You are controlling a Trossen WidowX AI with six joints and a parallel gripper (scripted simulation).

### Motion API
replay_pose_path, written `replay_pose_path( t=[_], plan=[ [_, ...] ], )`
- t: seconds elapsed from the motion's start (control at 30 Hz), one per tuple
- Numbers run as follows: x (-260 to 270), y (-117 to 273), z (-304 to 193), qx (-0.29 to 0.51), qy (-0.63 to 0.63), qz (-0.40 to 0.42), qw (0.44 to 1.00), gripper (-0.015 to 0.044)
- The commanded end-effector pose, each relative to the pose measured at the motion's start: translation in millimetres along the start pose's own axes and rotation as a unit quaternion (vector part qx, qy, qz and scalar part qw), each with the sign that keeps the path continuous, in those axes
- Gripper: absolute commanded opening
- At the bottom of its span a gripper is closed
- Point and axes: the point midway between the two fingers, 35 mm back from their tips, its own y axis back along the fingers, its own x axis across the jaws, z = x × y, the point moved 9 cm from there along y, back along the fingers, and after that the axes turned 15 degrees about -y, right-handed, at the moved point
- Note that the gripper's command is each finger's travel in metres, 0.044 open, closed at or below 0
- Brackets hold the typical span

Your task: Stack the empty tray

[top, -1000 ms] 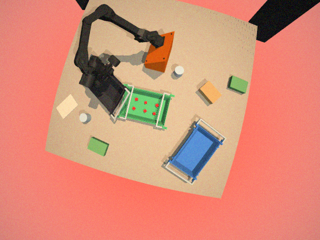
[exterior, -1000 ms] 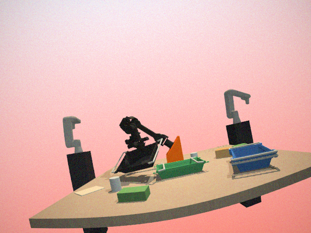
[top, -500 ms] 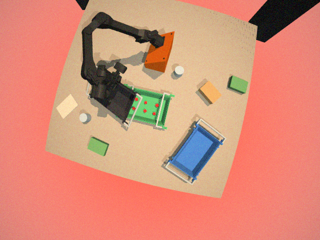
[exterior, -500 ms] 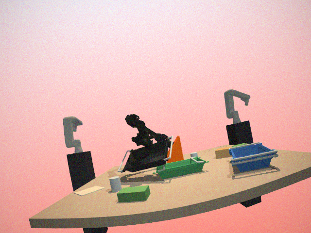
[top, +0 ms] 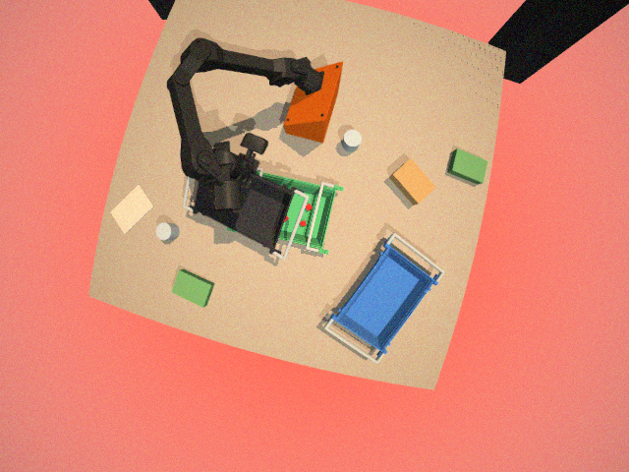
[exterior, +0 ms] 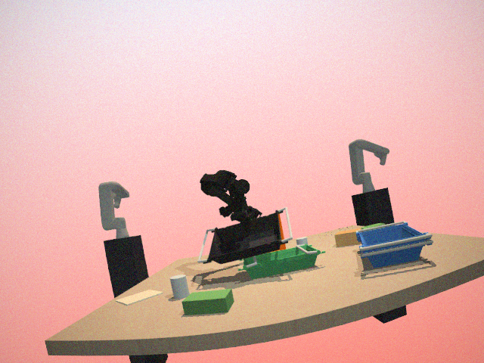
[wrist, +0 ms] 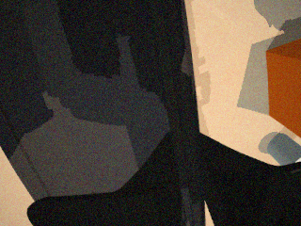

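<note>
the green tray (top: 324, 218) (exterior: 281, 263) stands on the table (top: 263, 305) (exterior: 273, 324) with small red blocks (top: 303, 223) lying on its floor; three show from above, and the black tray (top: 261, 213) (exterior: 246, 240) (wrist: 85, 160) hides the rest. one pale bar of the green tray lies across its top near one end; in the exterior view a second bar shows at the other end. to one side the blue tray (top: 380, 297) (exterior: 395, 258) stands open, bare inside, its bars out at the ends.

the black tray hangs above the table, partly over the green one, tilted and turned askew to it, with pale bars out past both ends. the gripper (top: 227, 195) (exterior: 248, 218) has its jaws closed narrowly on the black tray; the exact grip is hidden.

the tabletop is sandy tan. an orange wedge (top: 312, 109) (exterior: 282, 234) (wrist: 284, 89) stands by the arm's base, with pale cylinders, green and orange blocks and a flat cream piece around. pink surrounds the table, and two grey arms (exterior: 105, 206) (exterior: 355, 164) rise on black pedestals behind.
</note>
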Motion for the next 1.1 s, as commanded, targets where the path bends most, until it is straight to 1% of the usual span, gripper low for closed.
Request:
replay_pose_path(
  t=[0.0,0.6,1.07],
  plan=[
    [-5,10,-18,0.0,0.017,0.02,1.0,0.0],
    [-47,12,-99,-0.039,0.105,0.055,0.992,0.0],
    [-49,12,-102,-0.041,0.108,0.056,0.992,0.0]
  ],
)
